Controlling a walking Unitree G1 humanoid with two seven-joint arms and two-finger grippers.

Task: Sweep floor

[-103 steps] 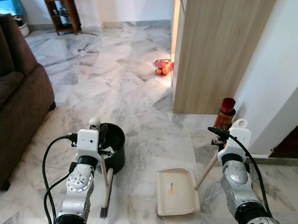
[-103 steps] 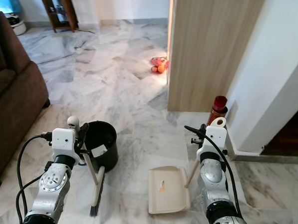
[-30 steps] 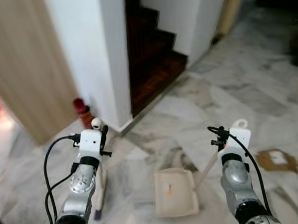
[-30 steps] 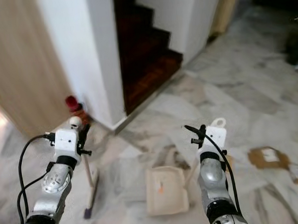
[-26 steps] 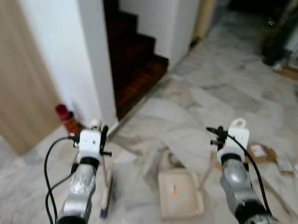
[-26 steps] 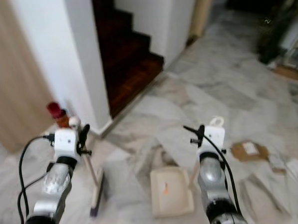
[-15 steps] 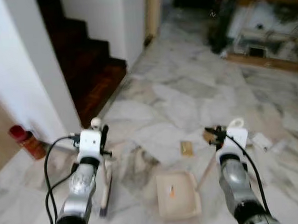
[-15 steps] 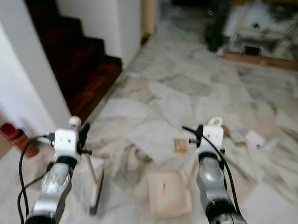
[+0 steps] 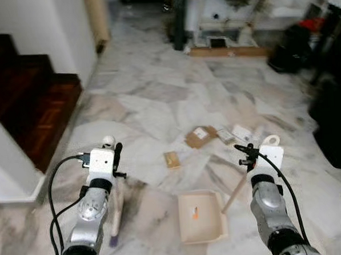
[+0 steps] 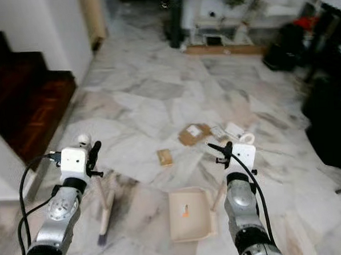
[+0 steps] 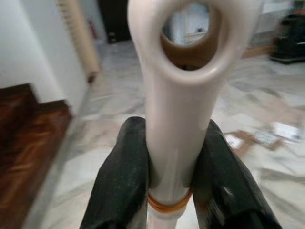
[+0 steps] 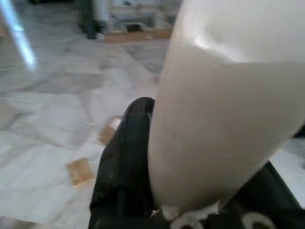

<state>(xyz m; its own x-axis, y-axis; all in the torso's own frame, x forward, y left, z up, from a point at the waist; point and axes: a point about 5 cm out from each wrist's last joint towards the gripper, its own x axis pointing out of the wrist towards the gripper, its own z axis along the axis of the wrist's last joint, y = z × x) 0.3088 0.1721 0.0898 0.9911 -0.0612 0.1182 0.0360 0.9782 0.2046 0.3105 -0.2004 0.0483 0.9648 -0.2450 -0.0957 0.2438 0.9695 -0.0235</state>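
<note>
Stairs swung left, cardboard scraps (image 9: 197, 136), seemingly flat

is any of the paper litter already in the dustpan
No, the dustpan holds just a small orange mark, while the litter lies on the marble floor ahead of it.

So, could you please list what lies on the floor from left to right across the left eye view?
Stair step → broom → small cardboard scrap → dustpan → paper scraps → black bags.
</note>
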